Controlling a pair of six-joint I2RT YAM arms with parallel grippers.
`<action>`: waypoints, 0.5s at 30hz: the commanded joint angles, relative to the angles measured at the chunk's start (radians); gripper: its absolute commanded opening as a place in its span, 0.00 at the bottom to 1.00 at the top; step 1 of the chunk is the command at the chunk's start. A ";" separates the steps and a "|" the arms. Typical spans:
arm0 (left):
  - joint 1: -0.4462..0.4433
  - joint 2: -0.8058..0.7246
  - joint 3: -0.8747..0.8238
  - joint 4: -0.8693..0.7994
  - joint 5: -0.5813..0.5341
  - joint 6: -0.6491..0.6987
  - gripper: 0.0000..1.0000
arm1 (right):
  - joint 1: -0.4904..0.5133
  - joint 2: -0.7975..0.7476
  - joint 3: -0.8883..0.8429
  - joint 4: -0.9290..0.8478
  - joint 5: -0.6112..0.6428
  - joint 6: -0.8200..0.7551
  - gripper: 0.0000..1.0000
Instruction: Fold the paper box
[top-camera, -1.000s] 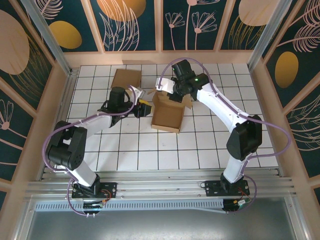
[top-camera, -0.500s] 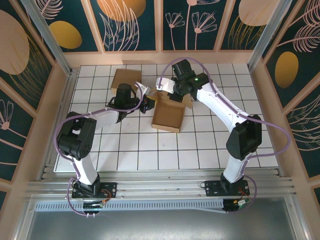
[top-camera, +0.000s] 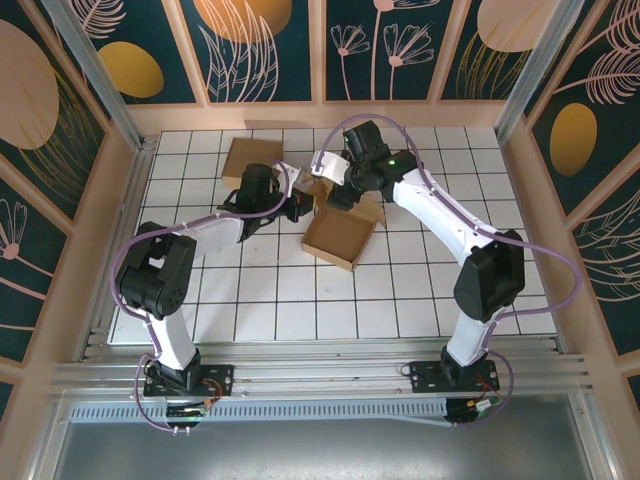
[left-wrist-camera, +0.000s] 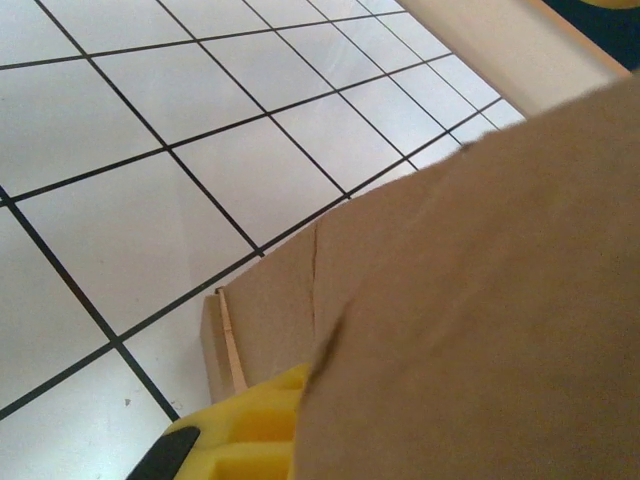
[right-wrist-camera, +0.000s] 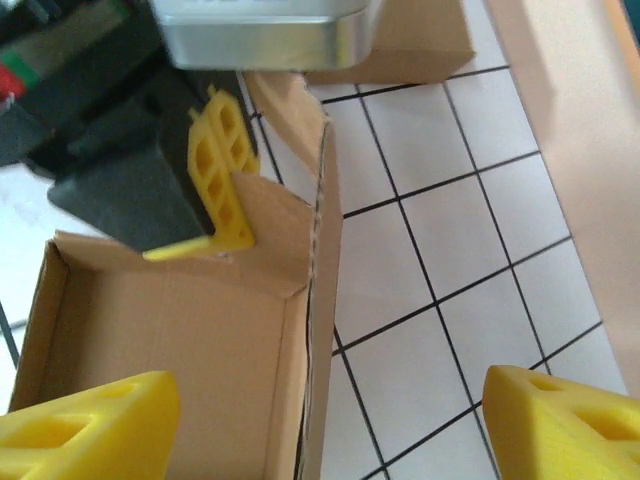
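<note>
- The table (top-camera: 300, 300) has a white top with thin black lines that make squares.
- Tall walls (top-camera: 270, 50) stand at the back, left and right edges. They are dark blue-green, with painted flowers, leaves and orange circles.
- A light wooden frame (top-camera: 450, 115) runs around the table.
- Silver posts (top-camera: 95, 70) rise from the far corners.
- Shiny metal rails (top-camera: 320, 375) lie along the near edge.
- The light is bright and even.

White gridded worktop (top-camera: 400, 300) — two cardboard things on it.
An open paper box (top-camera: 338, 238) sits near the middle; a closed cardboard box (top-camera: 245, 157) lies far-left.
</note>
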 joint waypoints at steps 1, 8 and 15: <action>-0.006 0.004 0.045 -0.094 -0.025 0.015 0.06 | 0.001 -0.157 -0.105 0.188 -0.010 0.230 0.84; -0.012 -0.010 0.067 -0.142 -0.073 0.030 0.06 | -0.024 -0.522 -0.510 0.464 0.062 0.628 0.91; -0.034 -0.037 0.069 -0.160 -0.100 0.027 0.06 | -0.034 -0.793 -0.837 0.531 0.004 0.803 0.90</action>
